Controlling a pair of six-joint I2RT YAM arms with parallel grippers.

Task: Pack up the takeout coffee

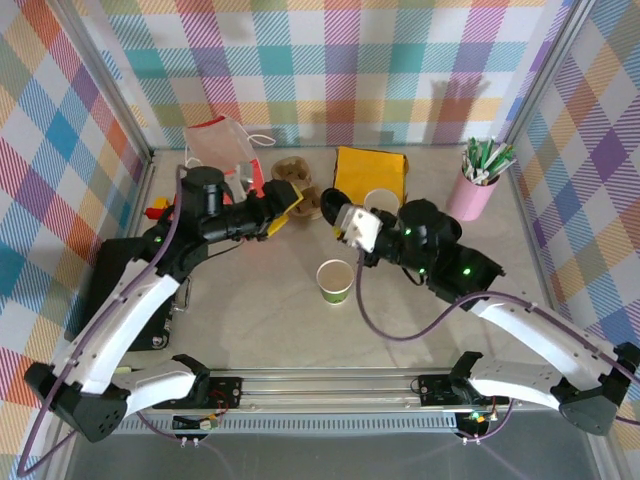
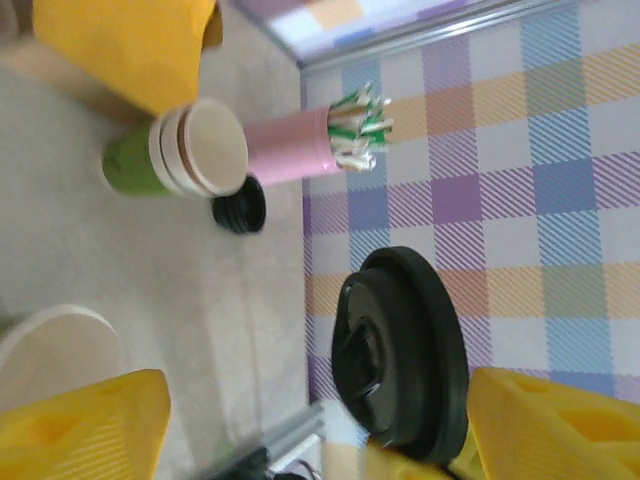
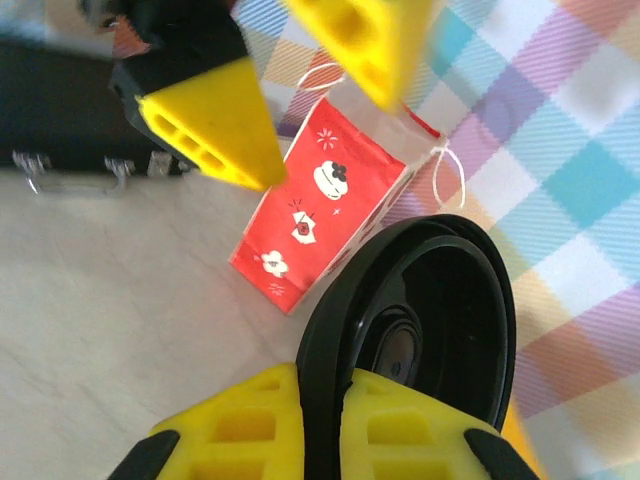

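Right of green cup (image 1: 335,283), pink cup (image 1: 470,196) holds sticks (image 1: 487,157).

1. red bag (image 3: 320,205), right wrist view: white printed motifs run down its face, namely a small star-like flower, a round white shape with dark spots, another small figure and a flower near the bottom corner. No lettering among them.
2. black lid (image 3: 430,320): moulded rings and a raised centre; any embossed marks are too blurred to read.
3. stack of green cups (image 2: 185,150), pink cup (image 2: 290,145): plain sides.
4. No words, brands or numbers legible.
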